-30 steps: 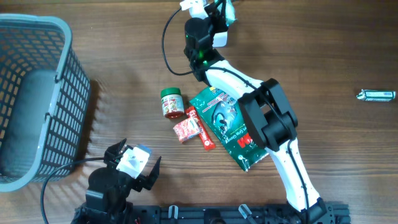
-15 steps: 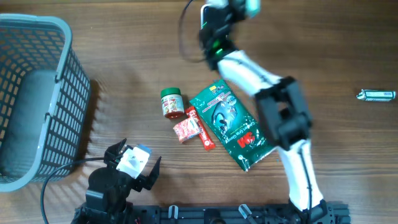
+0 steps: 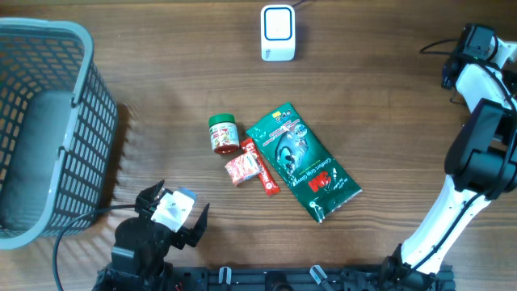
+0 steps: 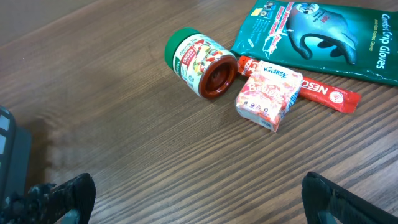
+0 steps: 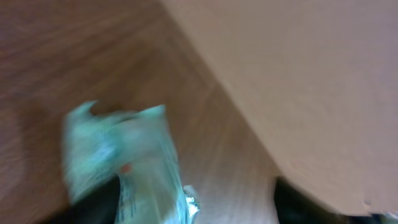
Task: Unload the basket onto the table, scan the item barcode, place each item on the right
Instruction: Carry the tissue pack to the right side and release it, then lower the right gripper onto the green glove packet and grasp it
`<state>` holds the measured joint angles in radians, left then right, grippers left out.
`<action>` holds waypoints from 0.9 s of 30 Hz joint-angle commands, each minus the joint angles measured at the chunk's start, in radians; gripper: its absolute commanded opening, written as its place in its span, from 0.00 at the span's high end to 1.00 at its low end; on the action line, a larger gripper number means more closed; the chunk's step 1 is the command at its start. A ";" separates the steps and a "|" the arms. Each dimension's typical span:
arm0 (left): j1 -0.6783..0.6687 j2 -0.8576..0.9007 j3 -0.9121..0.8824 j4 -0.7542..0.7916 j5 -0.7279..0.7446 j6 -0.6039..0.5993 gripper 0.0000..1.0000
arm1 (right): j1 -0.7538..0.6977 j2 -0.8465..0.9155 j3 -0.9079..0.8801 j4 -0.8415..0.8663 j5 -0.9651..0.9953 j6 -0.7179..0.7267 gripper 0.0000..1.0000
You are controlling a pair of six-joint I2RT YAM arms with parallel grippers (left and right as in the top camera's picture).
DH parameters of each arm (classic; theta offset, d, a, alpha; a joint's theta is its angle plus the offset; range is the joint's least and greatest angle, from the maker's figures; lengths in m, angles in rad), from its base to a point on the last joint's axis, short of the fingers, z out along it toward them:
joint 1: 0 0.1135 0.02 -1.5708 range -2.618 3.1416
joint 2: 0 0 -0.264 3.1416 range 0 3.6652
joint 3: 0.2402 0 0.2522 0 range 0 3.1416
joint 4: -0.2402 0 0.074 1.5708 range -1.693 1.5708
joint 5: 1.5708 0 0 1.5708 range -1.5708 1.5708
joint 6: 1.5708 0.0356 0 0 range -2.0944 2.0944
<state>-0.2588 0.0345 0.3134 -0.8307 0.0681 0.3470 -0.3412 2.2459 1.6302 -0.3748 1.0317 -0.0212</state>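
grey basket [image 3: 48, 121] of plastic mesh stands at the far left of the table [image 3: 161, 89], partly cut off by the picture edge. just right of it, at the near edge, sits the left arm [image 3: 141, 242]. the left fingers [image 4: 196, 186] are spread wide with nothing between them, hovering over bare wood.

further right, near the middle, lies a small cluster. a jar [image 3: 222, 133] with a green lid rests on its side. just beside it is a pink packet [image 3: 242, 170], which lies across a red stick sachet [image 3: 266, 178]. the sachet runs along the edge of a green glove pack [image 3: 303, 162], touching it. the pack lies flat and slanted, its printed face up.

above the cluster, at the far edge, a white scanner [image 3: 277, 32] stands alone, well apart from everything else.

at the far right the right arm [image 3: 477, 153] reaches up along the table's edge, its wrist near the top corner. its wrist view is badly blurred. the right fingers [image 5: 193, 186] show as two dark shapes set wide apart, released rather than clenched. a mint-green packet [image 5: 124, 155] sits between them over the wood, closer to the finger on the picture's left. whether it touches that finger i cannot tell. in the overhead view the packet cannot be made out.
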 commanded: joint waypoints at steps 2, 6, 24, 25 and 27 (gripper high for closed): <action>0.006 -0.005 -0.005 0.003 0.001 0.013 0.00 | 0.009 -0.373 0.053 -0.086 -0.351 0.173 0.00; 0.006 -0.005 -0.005 0.003 0.001 0.013 0.00 | 0.010 -0.734 0.054 -0.323 -1.250 0.314 0.00; 0.006 -0.005 -0.005 0.003 0.001 0.013 0.00 | 0.872 -0.438 -0.387 -0.487 -0.985 -0.048 0.00; 0.006 -0.005 -0.005 0.003 0.001 0.013 0.00 | 0.875 -0.416 -0.387 -0.493 -0.992 -0.040 0.00; 0.006 -0.005 -0.005 0.003 0.001 0.013 0.00 | 0.891 -0.389 -0.387 -0.502 -1.022 -0.029 0.00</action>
<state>-0.2588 0.0345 0.3130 -0.8307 0.0681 0.3466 0.5320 1.8263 1.2495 -0.8677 0.0448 -0.0792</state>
